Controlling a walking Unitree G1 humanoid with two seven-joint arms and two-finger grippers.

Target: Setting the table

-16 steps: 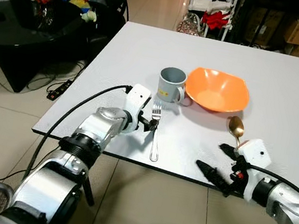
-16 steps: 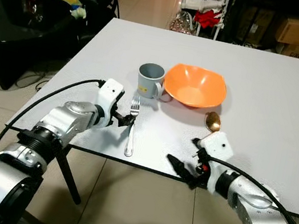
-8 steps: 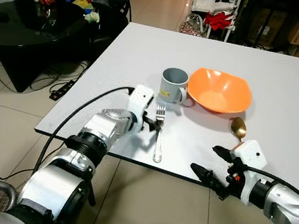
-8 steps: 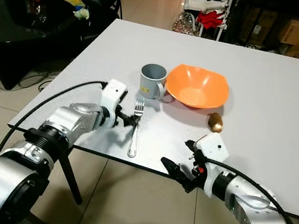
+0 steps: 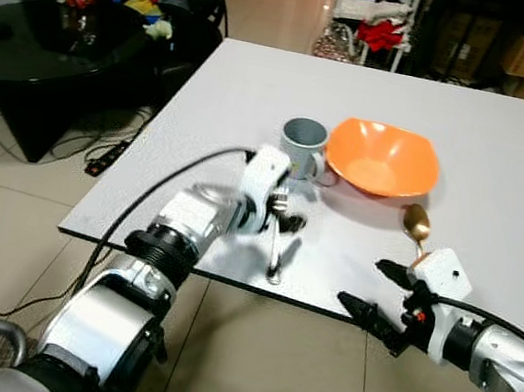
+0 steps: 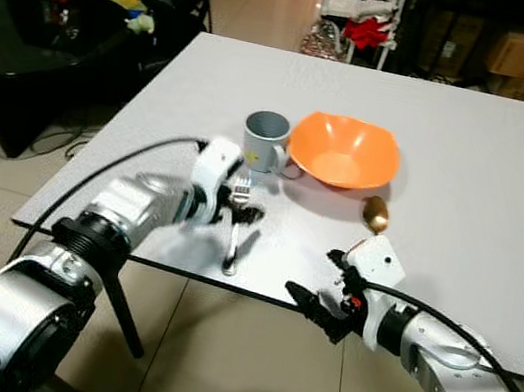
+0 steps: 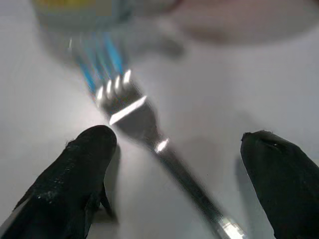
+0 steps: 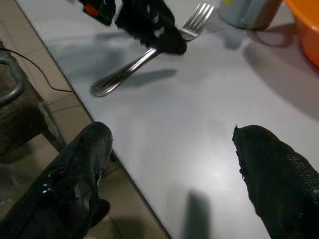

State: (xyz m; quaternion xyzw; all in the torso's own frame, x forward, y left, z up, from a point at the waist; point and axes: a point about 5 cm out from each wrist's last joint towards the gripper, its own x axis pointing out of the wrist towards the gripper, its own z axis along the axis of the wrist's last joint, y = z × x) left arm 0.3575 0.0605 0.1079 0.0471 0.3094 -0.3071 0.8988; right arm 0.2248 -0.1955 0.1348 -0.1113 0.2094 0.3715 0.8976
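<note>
On white surface (image 5: 514,149), left claw (image 7: 174,164) released, fingers straddling silver metal fork (image 5: 276,244). Grey mug (image 5: 302,146), orange bowl (image 5: 382,157) just beyond. Right claw (image 5: 382,293) released at near edge, gold spoon (image 5: 416,224) beside.

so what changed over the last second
The left gripper slid to the right over the fork, and its open fingers now straddle the neck just below the tines without gripping it. The right gripper hangs open at the table edge as before. Fork, mug, bowl and spoon stayed put.
</note>
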